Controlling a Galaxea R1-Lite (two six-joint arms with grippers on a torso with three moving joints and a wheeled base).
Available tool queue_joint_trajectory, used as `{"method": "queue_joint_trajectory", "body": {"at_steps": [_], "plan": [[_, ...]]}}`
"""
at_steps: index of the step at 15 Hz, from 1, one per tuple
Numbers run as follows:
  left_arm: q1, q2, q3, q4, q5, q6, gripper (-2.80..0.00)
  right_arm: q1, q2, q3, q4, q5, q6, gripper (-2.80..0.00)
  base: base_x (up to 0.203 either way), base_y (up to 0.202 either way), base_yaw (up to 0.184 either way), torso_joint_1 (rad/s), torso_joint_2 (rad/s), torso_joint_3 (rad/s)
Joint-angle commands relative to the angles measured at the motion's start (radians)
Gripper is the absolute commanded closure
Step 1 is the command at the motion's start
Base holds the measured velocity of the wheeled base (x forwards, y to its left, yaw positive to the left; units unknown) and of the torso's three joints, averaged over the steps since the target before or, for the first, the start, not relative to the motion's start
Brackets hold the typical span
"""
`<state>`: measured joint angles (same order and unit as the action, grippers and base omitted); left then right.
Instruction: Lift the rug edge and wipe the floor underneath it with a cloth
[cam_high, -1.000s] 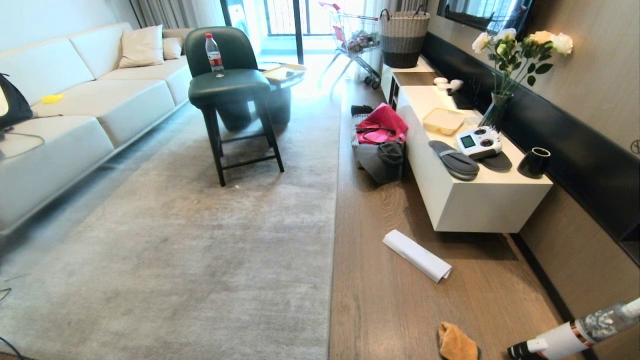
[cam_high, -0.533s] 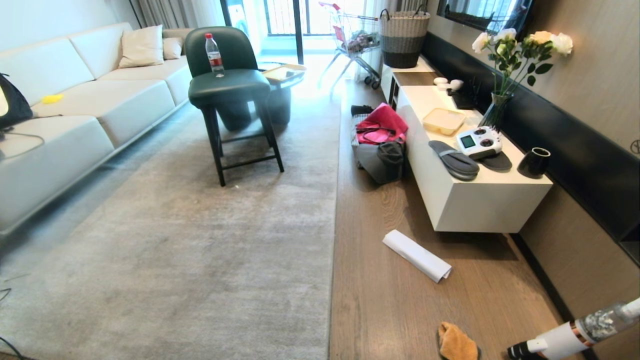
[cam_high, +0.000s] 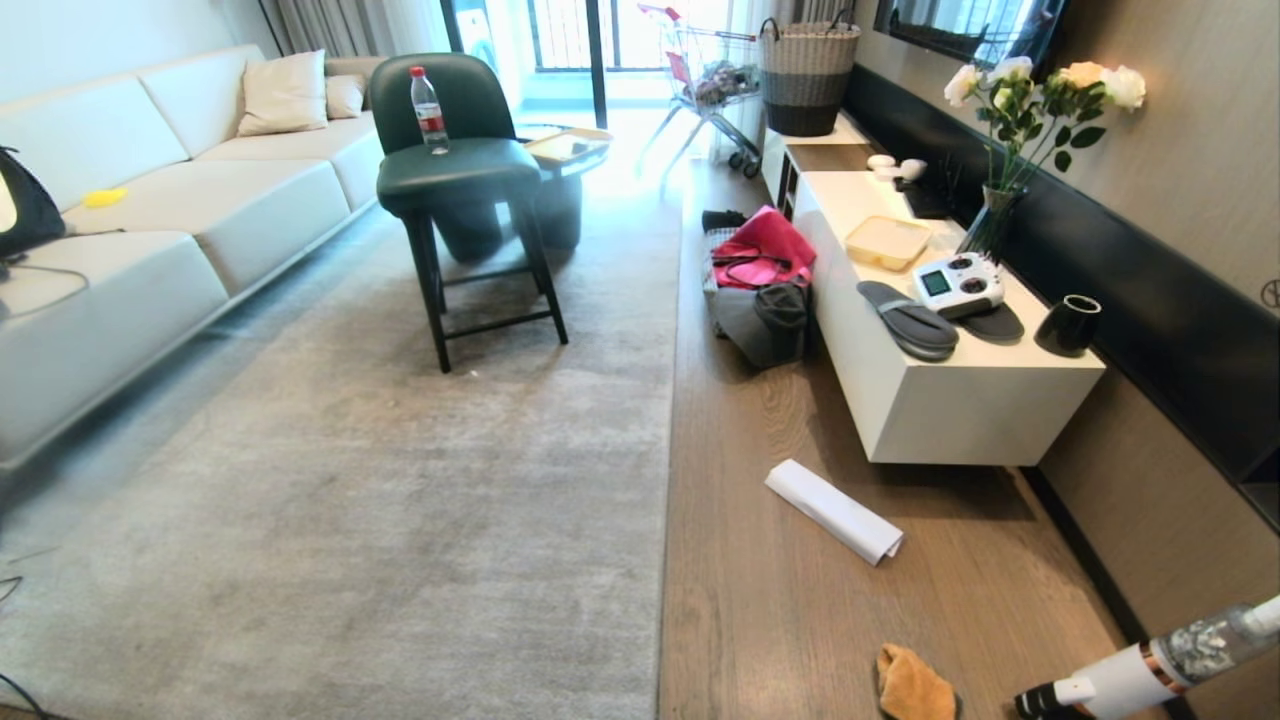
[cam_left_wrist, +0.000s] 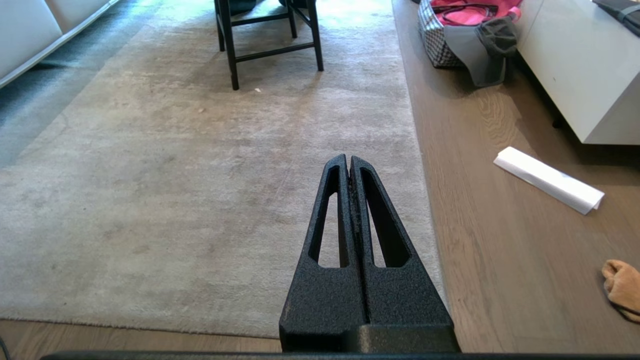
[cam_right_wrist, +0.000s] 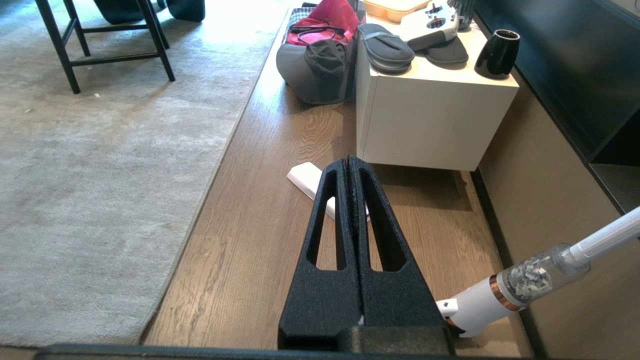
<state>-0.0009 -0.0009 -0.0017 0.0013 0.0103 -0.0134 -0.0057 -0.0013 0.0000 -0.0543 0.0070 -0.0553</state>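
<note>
A: Where does the rug (cam_high: 400, 480) lie?

B: Flat on the floor (cam_high: 780, 600), its long right edge running alongside the white cabinet (cam_high: 950, 400), with a strip of bare planks between the two. No edge is lifted.

A: And the cloth (cam_high: 912, 685)?

B: Crumpled on the floor, nearer the camera than the cabinet and past the white rolled paper (cam_high: 835, 510) that lies in front of the cabinet's near end. It is well apart from the rug edge. A vacuum head (cam_high: 1130, 675) rests near it, on the wall side.

A: What about the left tool (cam_left_wrist: 348, 165)?

B: Fingers pressed together, holding nothing. It hangs above the rug's near right corner, on the rug side of the cabinet.

A: The right tool (cam_right_wrist: 348, 165)?

B: Also pinched closed and empty, hanging over the bare planks in front of the cabinet, its tips lined up with the rolled paper (cam_right_wrist: 307, 180). Neither shows in the head view.

A: Anything on the cabinet's tabletop?

B: Grey slippers (cam_high: 908, 318), a white controller (cam_high: 958, 284) and a black cup (cam_high: 1068, 324).
</note>
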Motion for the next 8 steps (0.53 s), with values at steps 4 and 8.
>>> {"method": "queue_joint_trajectory", "body": {"at_steps": [4,8], "plan": [[-0.001,0.001,0.000,0.000,0.000,0.000,0.00,0.000,0.001,0.000,0.001,0.001,-0.003,0.00,0.000,0.000,0.000,0.000,0.00,0.000],[0.001,0.001,0.000,0.000,0.000,0.000,0.00,0.000,0.001,0.000,0.001,0.001,-0.006,0.00,0.000,0.000,0.000,0.004,-0.08,-0.089]]}}
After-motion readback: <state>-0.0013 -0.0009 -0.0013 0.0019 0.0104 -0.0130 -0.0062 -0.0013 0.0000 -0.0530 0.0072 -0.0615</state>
